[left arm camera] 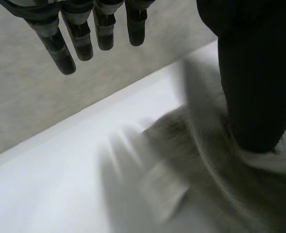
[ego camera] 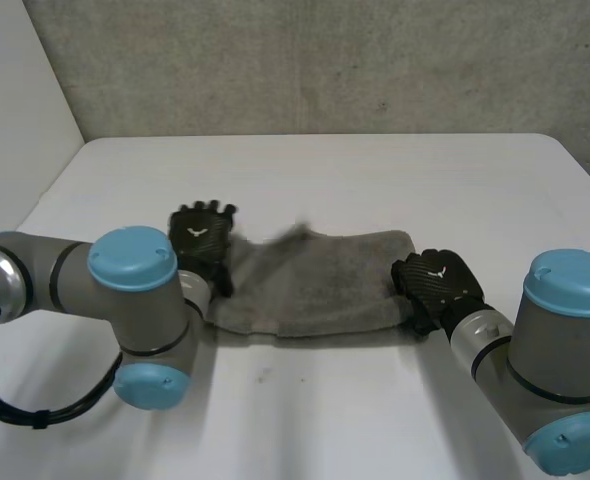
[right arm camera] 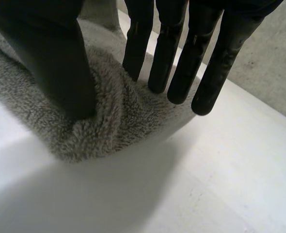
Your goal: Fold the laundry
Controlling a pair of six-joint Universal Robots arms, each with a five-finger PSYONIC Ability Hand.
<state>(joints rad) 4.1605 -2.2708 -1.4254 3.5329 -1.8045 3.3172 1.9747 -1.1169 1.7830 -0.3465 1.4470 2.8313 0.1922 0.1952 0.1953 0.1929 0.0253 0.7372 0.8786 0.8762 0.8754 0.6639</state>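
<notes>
Towel (ego camera: 315, 285), grey and folded into a long strip, lies across the middle of the white table (ego camera: 325, 170), its length running from 9 o'clock to 3 o'clock in the head view.

The left hand (ego camera: 200, 240) sits at the towel's 9 o'clock end, near the far corner, with its fingers pointing toward 12 o'clock, beyond the cloth. In the left wrist view the fingers (left arm camera: 60, 53) are straight and spread, clear of everything, with bare table under them. The thumb (left arm camera: 254, 77) reaches down to the towel (left arm camera: 191, 160) on its own. This hand is released and grasps nothing.

The right hand (ego camera: 435, 280) covers the towel's 3 o'clock end. In the right wrist view its thumb (right arm camera: 51, 58) digs into the pile, and the straight fingers (right arm camera: 135, 48) come down on the far side of a raised ridge of towel (right arm camera: 111, 121). The two fingers nearest the thumb touch the cloth, and the others reach past its edge over the table (right arm camera: 220, 170). The ridge appears pinched between thumb and fingers, so this hand grasps the towel's end.
</notes>
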